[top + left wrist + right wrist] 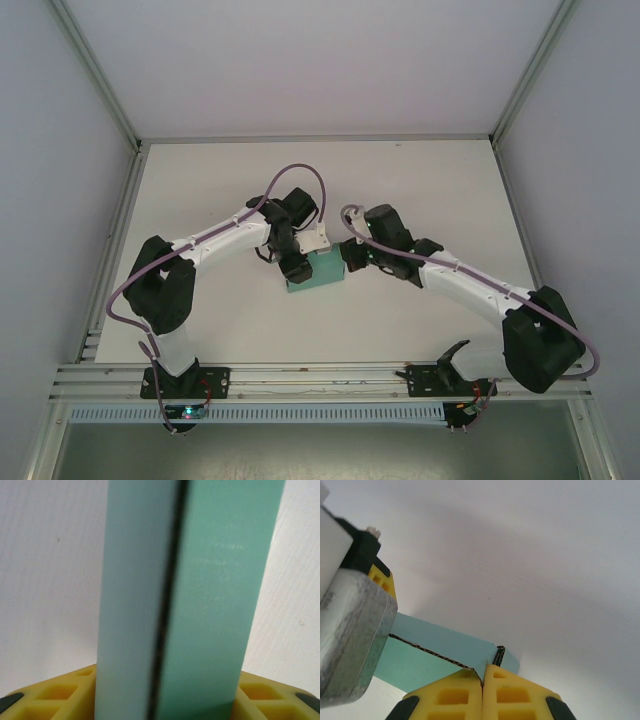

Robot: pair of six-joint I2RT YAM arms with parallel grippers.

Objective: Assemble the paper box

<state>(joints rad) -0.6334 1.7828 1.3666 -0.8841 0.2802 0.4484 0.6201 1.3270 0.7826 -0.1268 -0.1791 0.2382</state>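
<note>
The paper box (318,272), teal-green card, sits at the middle of the white table between both grippers. My left gripper (292,262) is opening around its left end. In the left wrist view the box (215,580) stands upright and spans the whole gap between the yellow fingers (60,690), with a dark seam running down its middle; the left gripper (167,685) is half open around it. My right gripper (350,258) is at the box's right end. Its yellow fingertips (482,677) are pressed together, pinching the corner of a flap of the box (435,645).
The white table (400,200) stretches wide behind and to both sides of the box. Metal frame rails (320,375) run along the near edge, and grey walls close in the left, right and back. The left gripper's body (350,630) looms close in the right wrist view.
</note>
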